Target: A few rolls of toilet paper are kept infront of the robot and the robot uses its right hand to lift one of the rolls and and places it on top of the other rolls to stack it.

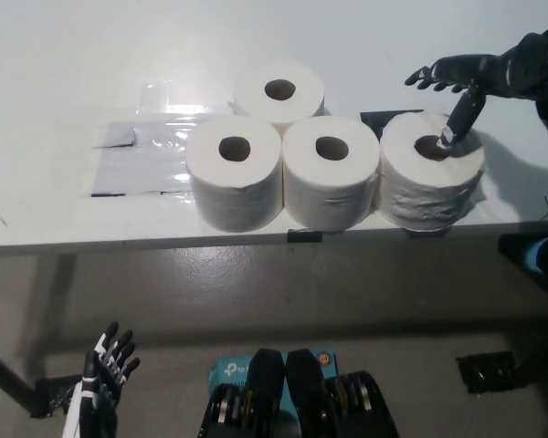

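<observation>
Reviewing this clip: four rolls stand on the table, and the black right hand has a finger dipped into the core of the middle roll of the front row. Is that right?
Not quite. The head view shows the right hand with one finger reaching down to the core of the rightmost roll of the front row, not the middle roll. Four rolls on the table is correct.

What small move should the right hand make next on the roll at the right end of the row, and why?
Probably lower the open right hand further on the rightmost roll before closing it. One finger points down into its core hole, the others are spread above the far rim, so nothing grips it yet. The left hand rests low, below the table.
</observation>
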Controlling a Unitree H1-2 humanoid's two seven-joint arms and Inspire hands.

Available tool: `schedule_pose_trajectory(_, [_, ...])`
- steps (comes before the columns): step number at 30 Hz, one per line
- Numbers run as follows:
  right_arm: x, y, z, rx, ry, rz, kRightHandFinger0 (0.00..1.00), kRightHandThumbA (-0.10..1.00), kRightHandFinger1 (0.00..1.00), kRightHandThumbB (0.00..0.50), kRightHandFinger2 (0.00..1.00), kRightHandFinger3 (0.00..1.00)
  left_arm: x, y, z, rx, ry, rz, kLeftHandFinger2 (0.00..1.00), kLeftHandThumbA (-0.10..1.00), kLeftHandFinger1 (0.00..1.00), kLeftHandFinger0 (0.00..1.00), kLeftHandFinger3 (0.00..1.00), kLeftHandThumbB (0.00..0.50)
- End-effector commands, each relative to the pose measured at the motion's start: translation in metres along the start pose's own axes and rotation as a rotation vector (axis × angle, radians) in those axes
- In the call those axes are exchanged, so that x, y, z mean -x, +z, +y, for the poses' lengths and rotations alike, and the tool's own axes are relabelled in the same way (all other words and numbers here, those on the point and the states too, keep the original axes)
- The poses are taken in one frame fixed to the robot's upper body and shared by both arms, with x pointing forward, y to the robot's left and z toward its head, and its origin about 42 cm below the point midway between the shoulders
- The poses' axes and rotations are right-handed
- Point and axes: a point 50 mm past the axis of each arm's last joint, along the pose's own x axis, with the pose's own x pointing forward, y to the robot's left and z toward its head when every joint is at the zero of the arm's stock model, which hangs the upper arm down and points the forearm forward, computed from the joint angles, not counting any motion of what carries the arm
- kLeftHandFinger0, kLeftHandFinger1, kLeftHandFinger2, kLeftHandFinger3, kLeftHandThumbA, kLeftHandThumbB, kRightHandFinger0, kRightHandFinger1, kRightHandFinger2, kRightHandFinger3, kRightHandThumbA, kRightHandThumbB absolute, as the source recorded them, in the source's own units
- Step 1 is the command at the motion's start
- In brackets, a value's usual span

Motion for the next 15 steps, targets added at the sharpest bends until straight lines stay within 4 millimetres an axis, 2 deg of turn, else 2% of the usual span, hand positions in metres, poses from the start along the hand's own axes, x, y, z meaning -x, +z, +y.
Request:
schedule_pose_trajectory(1, [0.016,0.021,-0.031,0.049,-0.079,-0.029,1.0,0.96,1.0,0.361,1.0,1.0,0.002,0.01,-0.001,-0.002,-0.024,-0.059,1.0,1.0,1.0,1.0,1.0,0.205])
schedule_pose_trajectory(4, [0.013,0.022,-0.028,0.052,-0.07,-0.03,1.0,0.93,1.0,0.356,1.0,1.0,0.002,0.009,0.0,-0.003,-0.025,-0.064,1.0,1.0,1.0,1.0,1.0,0.19])
schedule_pose_trajectory(6, [0.009,0.021,-0.026,0.082,-0.074,-0.013,1.0,0.95,1.0,0.384,1.0,1.0,0.001,0.009,0.0,-0.001,-0.027,-0.062,1.0,1.0,1.0,1.0,1.0,0.205])
schedule_pose_trajectory(9, [0.006,0.021,-0.022,0.086,-0.072,0.002,1.0,0.94,1.0,0.4,1.0,1.0,0.002,0.01,0.0,0.001,-0.026,-0.065,1.0,1.0,1.0,1.0,1.0,0.199])
schedule_pose_trajectory(13, [0.002,0.02,-0.017,0.097,-0.047,0.006,1.0,0.93,1.0,0.377,1.0,1.0,0.002,0.01,-0.002,0.004,-0.026,-0.062,1.0,1.0,1.0,1.0,1.0,0.221])
schedule_pose_trajectory(15, [-0.001,0.022,-0.017,0.111,-0.037,0.02,1.0,0.92,1.0,0.369,1.0,1.0,0.001,0.01,-0.002,0.0,-0.025,-0.07,1.0,1.0,1.0,1.0,1.0,0.197])
